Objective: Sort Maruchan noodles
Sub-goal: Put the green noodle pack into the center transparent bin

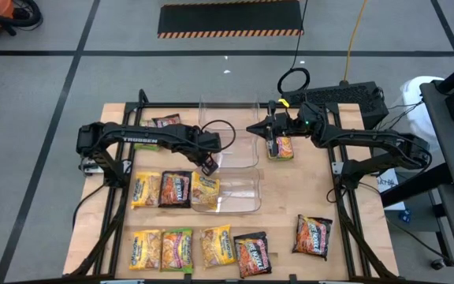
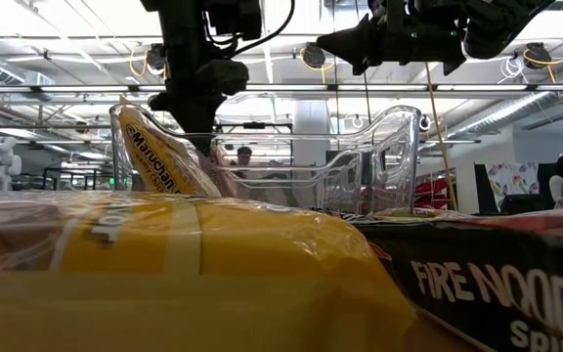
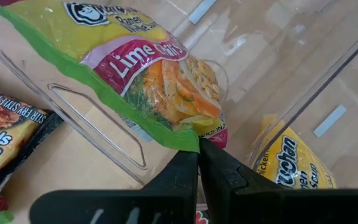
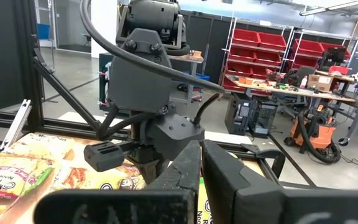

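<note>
A wooden table (image 1: 286, 205) holds many noodle packs (image 1: 189, 248) lying flat in rows, one pack (image 1: 312, 236) off alone, and clear plastic bins (image 1: 239, 192).

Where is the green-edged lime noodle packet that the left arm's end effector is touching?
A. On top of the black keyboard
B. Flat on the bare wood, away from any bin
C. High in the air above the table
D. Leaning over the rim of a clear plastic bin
D: the lime packet leans across the clear bin rim, the left end effector at its corner.
</note>
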Controlling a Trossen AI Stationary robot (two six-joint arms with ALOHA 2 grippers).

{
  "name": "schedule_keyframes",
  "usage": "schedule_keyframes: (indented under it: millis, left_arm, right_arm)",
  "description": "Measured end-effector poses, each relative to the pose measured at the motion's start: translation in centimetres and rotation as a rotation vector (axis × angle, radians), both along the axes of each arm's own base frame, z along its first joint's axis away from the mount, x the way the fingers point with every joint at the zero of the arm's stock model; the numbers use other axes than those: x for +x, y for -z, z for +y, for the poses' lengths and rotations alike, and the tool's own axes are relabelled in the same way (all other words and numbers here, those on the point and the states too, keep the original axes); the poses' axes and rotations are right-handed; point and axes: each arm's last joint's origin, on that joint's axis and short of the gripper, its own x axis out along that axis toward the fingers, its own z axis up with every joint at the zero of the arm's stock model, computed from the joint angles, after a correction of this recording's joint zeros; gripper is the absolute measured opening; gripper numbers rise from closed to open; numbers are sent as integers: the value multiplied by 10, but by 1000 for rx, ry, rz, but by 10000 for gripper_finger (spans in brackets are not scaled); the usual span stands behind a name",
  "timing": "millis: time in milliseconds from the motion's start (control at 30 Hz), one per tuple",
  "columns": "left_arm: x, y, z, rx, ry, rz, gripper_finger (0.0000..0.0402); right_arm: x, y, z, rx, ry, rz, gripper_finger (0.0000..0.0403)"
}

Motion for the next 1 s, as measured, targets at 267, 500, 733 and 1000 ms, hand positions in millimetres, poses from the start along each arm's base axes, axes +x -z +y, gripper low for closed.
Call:
schedule_keyframes:
  millis: [267, 500, 733, 1000]
  left_arm:
    - [0, 0, 0, 26, 82, 15, 21]
    - [-4, -2, 0, 29, 126, 67, 21]
    - [-13, -3, -1, 7, 90, 151, 21]
    - [-15, -3, -2, 4, 86, 167, 21]
  right_arm:
    - [0, -2, 0, -11, 0, -24, 13]
    - [0, -2, 0, -11, 0, -24, 13]
    - [-1, -3, -1, -11, 6, -24, 13]
    - [-1, -2, -3, -11, 12, -24, 13]
